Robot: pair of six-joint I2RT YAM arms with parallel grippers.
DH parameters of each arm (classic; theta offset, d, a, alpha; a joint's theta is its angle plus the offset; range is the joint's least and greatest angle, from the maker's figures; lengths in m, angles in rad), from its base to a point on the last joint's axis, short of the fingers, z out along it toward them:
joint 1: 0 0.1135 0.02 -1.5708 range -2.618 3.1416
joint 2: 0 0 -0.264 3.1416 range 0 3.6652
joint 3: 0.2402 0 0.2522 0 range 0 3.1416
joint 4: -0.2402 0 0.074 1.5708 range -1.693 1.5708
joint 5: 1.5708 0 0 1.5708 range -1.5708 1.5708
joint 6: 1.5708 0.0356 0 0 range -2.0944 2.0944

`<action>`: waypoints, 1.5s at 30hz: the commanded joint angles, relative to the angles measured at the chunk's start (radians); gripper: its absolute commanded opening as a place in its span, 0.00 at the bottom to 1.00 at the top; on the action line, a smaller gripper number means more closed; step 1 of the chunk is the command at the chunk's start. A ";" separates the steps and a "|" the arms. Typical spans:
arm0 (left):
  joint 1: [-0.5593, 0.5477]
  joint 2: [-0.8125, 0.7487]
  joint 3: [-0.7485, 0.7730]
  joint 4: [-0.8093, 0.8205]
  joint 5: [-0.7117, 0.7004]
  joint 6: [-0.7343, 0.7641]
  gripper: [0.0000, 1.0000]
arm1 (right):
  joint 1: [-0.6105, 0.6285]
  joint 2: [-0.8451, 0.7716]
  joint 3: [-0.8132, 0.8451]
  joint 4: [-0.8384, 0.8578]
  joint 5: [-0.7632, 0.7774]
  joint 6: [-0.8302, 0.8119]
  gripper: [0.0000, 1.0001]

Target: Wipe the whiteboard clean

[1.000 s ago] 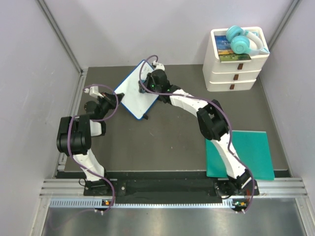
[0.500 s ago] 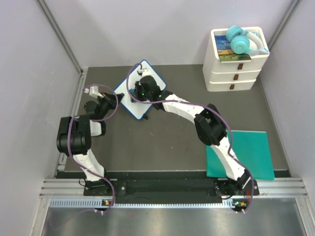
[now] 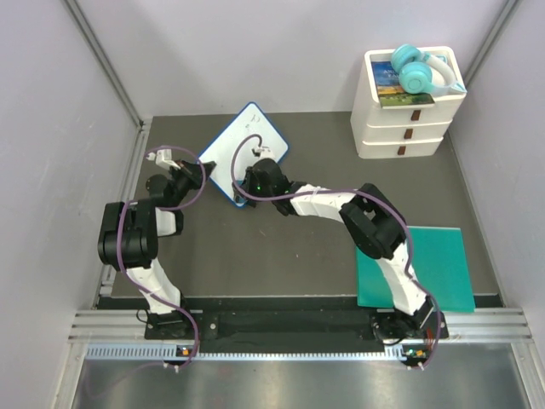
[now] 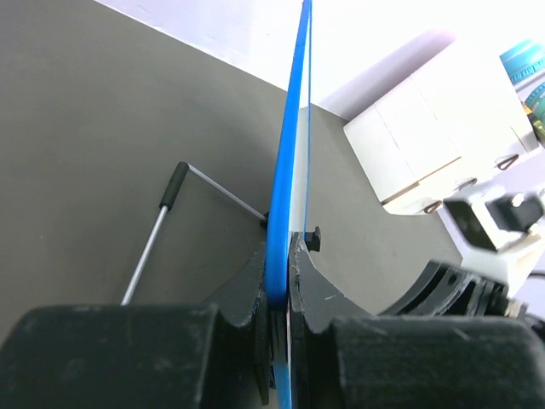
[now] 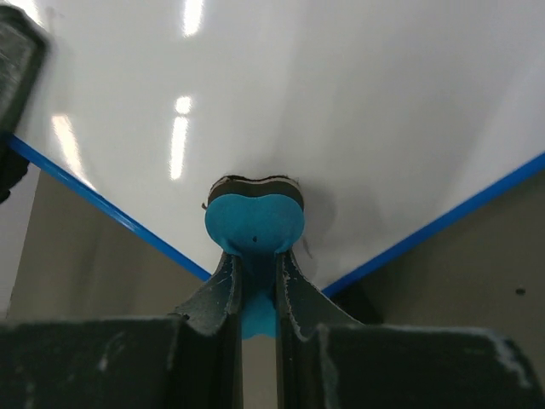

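Your whiteboard [image 3: 253, 126] sits upper left of centre in the overhead view, turned corner-on. Its face reads plain white both there and in the right wrist view, with no marks I can pick out. The right gripper [image 5: 255, 266] is clamped on a small teal eraser [image 5: 255, 223], whose pad is pressed to the board just inside the lower corner, where the two blue rim lines meet. The left gripper [image 4: 278, 260] is pinched tight on the blue rim at the board's left edge, bracing it. To wipe well, hold that left pinch firm, press evenly, run overlapping strokes and stop short of the rim so the eraser doesn't slip off the corner. Under everything is a dark grey table [image 3: 281, 247]. There's a teal mat [image 3: 438, 264] at lower right, white drawers [image 3: 404, 128] at upper right with teal headphones [image 3: 413, 75] on top, and pale walls all around.
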 commanded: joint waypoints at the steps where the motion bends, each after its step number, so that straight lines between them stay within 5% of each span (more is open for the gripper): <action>1: -0.058 0.006 -0.011 -0.130 0.104 0.174 0.00 | 0.040 0.054 -0.158 -0.074 -0.040 0.069 0.00; 13: -0.060 0.003 -0.011 -0.138 0.106 0.181 0.00 | 0.014 -0.070 -0.194 0.067 0.103 0.021 0.00; 33: -0.060 0.006 -0.008 -0.138 0.106 0.180 0.00 | -0.061 -0.036 -0.212 0.632 0.227 0.052 0.00; 38: -0.060 0.003 -0.011 -0.140 0.106 0.181 0.00 | -0.081 -0.029 -0.177 0.650 0.338 -0.069 0.00; 45: -0.063 0.000 -0.017 -0.138 0.103 0.181 0.00 | -0.170 0.023 -0.026 0.549 0.238 -0.083 0.00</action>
